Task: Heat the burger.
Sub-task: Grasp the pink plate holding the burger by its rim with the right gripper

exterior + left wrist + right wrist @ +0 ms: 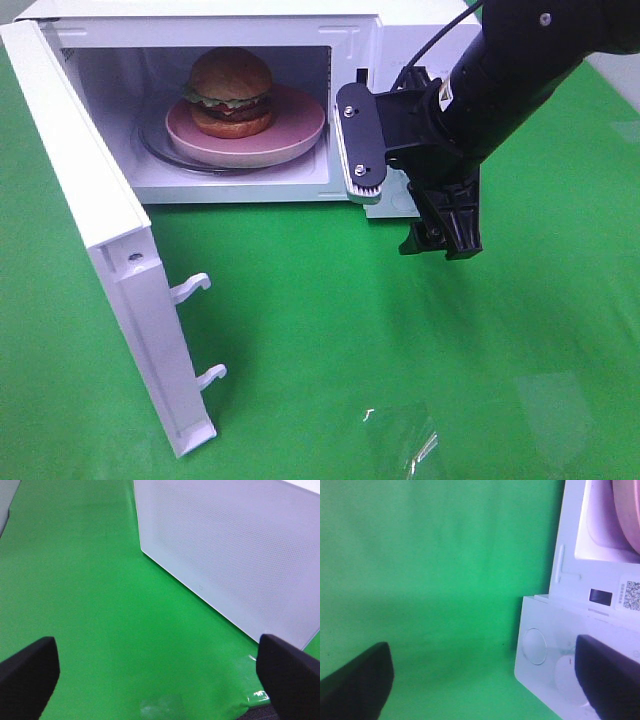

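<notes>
Your burger (231,92) sits on the pink plate (300,135) inside the microwave (350,40), so loading looks done. The right gripper (480,680) hangs at the microwave's front, fingers wide and empty. The left gripper (160,675) is the same, beside the open door (90,220). Next, push that door shut.

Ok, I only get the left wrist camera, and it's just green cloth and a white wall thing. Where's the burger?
Observer: The burger sits on a pink plate inside the microwave.
Operator: Is it shut in there?
Observer: No, the door stands swung wide open, so the white wall you see is that door.
Operator: What's the other arm doing?
Observer: The right tool is open and empty, close to the microwave's control panel.
</notes>
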